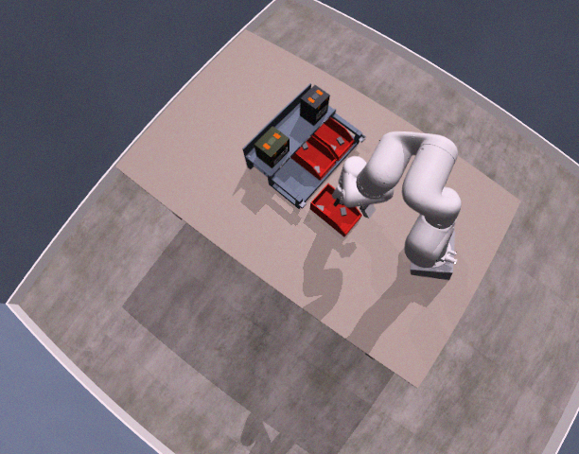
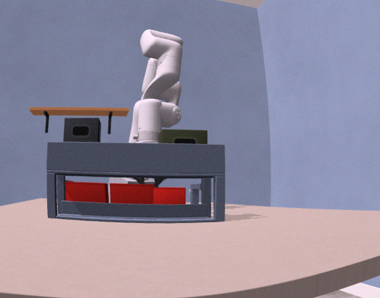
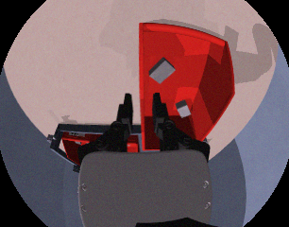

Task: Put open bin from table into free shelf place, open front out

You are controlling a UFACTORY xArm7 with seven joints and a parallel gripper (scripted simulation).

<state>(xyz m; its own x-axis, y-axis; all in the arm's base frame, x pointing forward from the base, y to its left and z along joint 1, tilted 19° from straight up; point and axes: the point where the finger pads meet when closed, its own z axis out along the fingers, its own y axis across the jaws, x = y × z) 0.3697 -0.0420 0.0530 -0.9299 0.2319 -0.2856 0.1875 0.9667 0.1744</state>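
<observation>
So the red open bin [image 1: 335,210] sits on the tan surface [image 1: 206,161], just off the shelf's [image 1: 299,183] front corner, two grey parts [image 3: 162,71] inside it. In the wrist view the gripper [image 3: 140,105] is partly spread, one finger each side of the bin's wall, pinching nothing as far as I can tell. At 11 o'clock from the bin, two more red bins [image 1: 324,148] stand side by side in the shelf. Two dark boxes [image 1: 271,146] ride on top.
</observation>
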